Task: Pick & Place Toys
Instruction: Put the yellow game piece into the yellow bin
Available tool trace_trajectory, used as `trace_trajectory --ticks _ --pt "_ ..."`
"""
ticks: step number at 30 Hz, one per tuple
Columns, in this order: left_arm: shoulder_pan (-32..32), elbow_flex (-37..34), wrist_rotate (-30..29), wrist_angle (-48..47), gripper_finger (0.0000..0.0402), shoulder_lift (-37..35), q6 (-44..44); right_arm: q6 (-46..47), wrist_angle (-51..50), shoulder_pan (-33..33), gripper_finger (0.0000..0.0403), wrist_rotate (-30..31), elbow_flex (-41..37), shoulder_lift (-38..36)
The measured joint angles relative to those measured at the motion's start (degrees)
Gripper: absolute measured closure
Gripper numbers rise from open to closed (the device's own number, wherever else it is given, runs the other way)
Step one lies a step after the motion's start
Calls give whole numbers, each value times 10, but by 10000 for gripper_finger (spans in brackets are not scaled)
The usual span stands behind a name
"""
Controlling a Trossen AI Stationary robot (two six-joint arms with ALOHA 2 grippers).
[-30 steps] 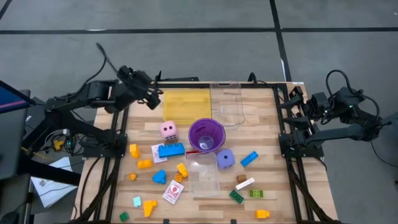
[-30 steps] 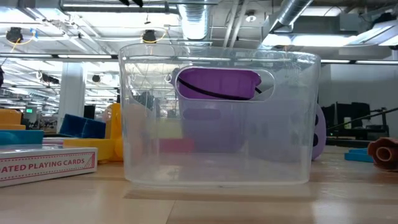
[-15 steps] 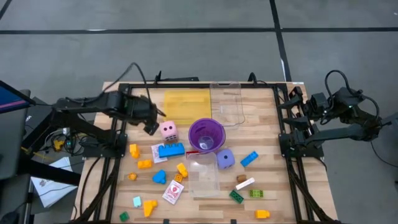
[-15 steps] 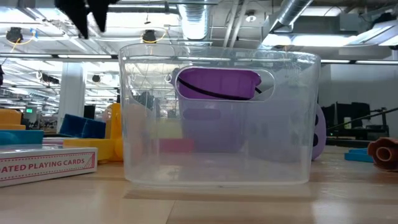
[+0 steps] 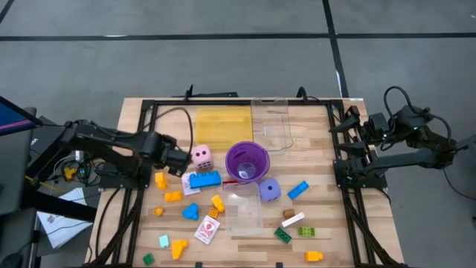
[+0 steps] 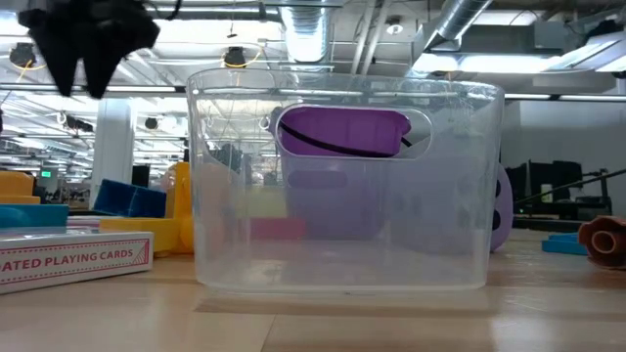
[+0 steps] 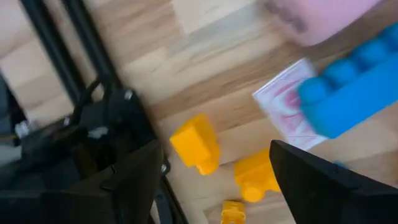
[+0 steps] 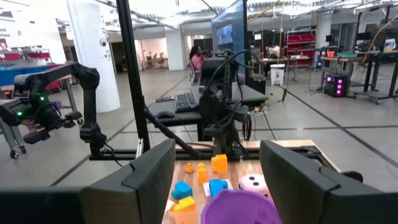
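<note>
Left claw (image 5: pixel 175 160) open above yellow brick (image 5: pixel 160 179); right claw idle.

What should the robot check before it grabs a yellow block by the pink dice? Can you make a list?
1. Left pincer over the yellow blocks: ok, it hangs beside the pink dice, above the yellow block.
2. Left pincer open: ok, fingers apart with nothing between them.
3. Room around the block: ok, it lies apart from the blue brick.
4. Low enough to grip: not yet.
5. Right pincer out of the way: ok, at the table's right edge.
</note>
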Motion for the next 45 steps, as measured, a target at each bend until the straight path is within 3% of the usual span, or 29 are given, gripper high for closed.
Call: trace_trajectory --ticks 6,12,23,30,45 --pt "-46 -76 49 20 112 0 -143 -13 -4 0 175 -1 0 0" --pt "-72 -138 60 102 112 0 -207 -22 -3 0 175 -2 0 0" --pt "-72 -211 75 135 113 0 -254 -27 -2 0 175 -2 0 0" --pt "-72 -239 74 207 113 0 -261 -27 -2 0 175 -2 0 0" --pt "-70 -239 55 215 124 1 -281 -28 -14 0 175 -2 0 0"
